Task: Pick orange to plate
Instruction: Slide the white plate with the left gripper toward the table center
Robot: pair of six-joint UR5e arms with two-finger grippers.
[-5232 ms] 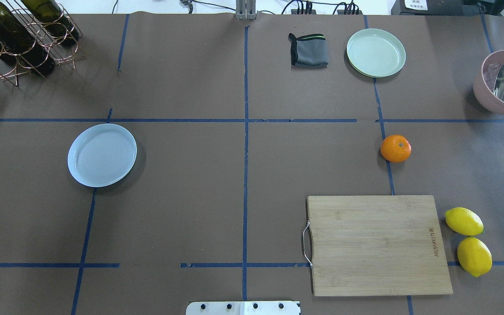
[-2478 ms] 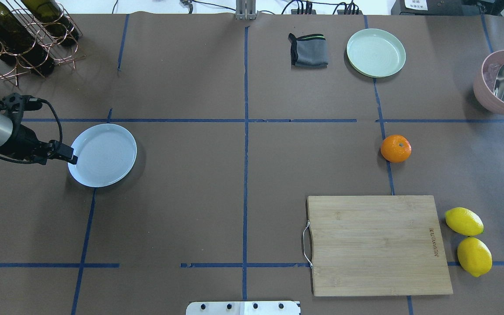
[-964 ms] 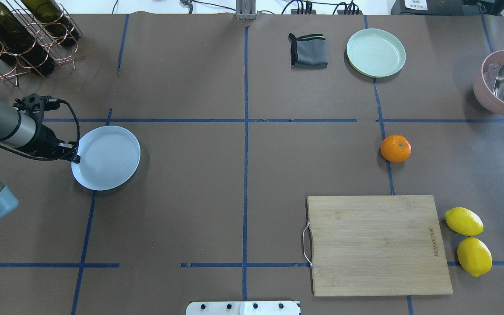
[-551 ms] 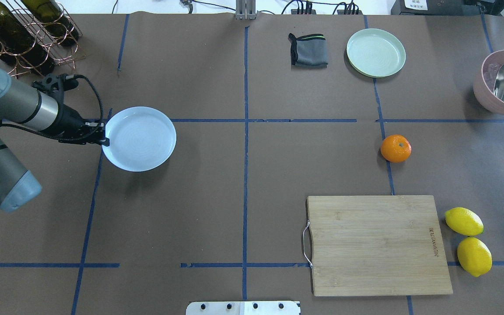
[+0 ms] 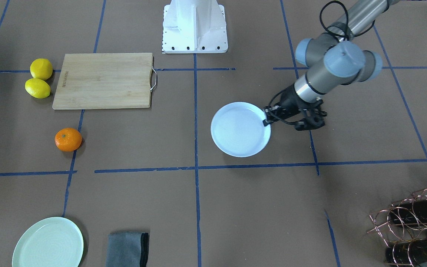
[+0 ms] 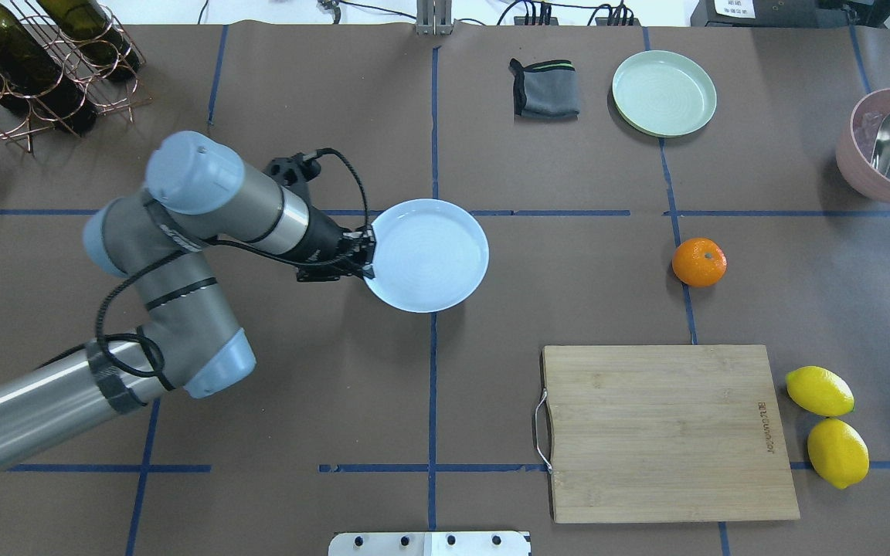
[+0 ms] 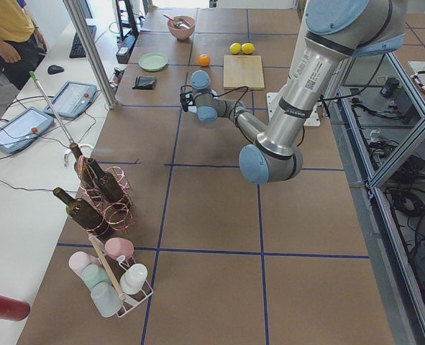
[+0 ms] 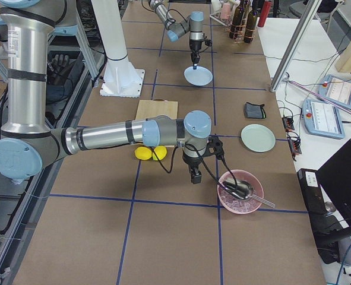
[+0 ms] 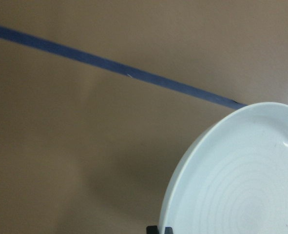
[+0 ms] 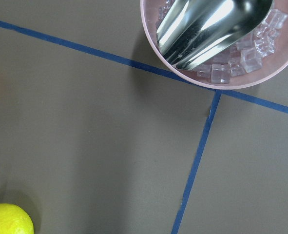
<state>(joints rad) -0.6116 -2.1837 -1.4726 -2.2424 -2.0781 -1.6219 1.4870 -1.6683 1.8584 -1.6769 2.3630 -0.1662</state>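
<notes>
The orange [image 6: 699,262] lies alone on the brown table, right of centre, also seen in the front view as the orange [image 5: 68,139]. The white, faintly bluish plate [image 6: 429,255] is near the table's middle and casts a shadow below it. My left gripper [image 6: 368,255] is shut on the plate's left rim. In the left wrist view the plate [image 9: 241,180] fills the lower right. My right gripper [image 8: 194,175] shows only in the exterior right view, hanging low between the lemons and the pink bowl. I cannot tell whether it is open or shut.
A wooden cutting board [image 6: 669,432] lies at the front right with two lemons [image 6: 819,390] beside it. A pale green plate [image 6: 664,93] and a grey cloth [image 6: 545,89] sit at the back. A pink bowl [image 6: 870,174] holds ice and a scoop. A bottle rack [image 6: 35,62] stands back left.
My left arm came in from the left, closed on the plate's rim and carried it right to the table's middle. The orange has not moved.
</notes>
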